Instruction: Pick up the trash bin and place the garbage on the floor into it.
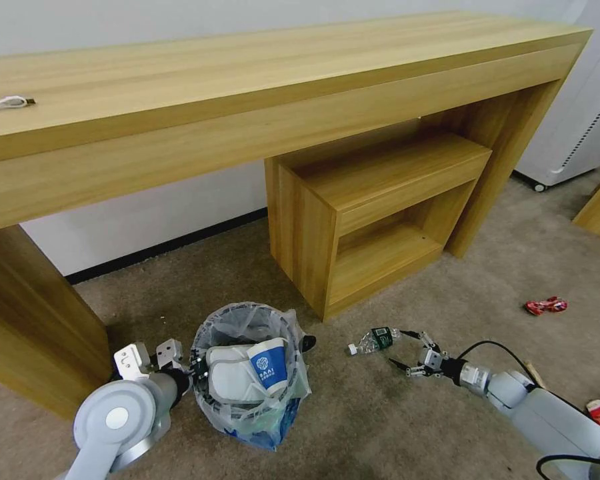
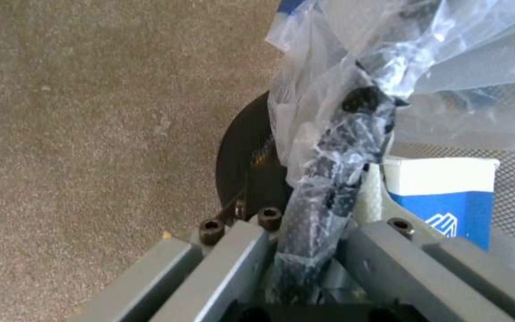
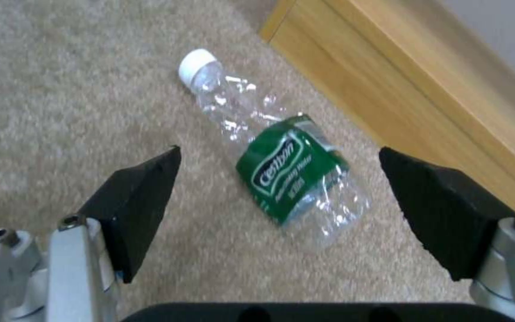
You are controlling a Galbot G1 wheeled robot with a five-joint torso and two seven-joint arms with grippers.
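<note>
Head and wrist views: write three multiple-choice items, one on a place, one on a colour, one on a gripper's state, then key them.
1. Where does the crushed bottle lie?
A. in the trash bin
B. on the carpet
C. on the desk

2. What colour is the bottle's label?
A. green
B. yellow
C. black

3. How is the left gripper?
A. open above the carpet
B. shut on the trash bin rim
C. holding a cup

Key: 1 B, it lies on the carpet before the open right gripper; 2 A, the right wrist view shows green; 3 B, the fingers clamp the bagged rim.

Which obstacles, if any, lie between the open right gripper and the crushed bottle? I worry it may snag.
Nothing visible: the right gripper hangs open over the crushed bottle, bare carpet between them.
</note>
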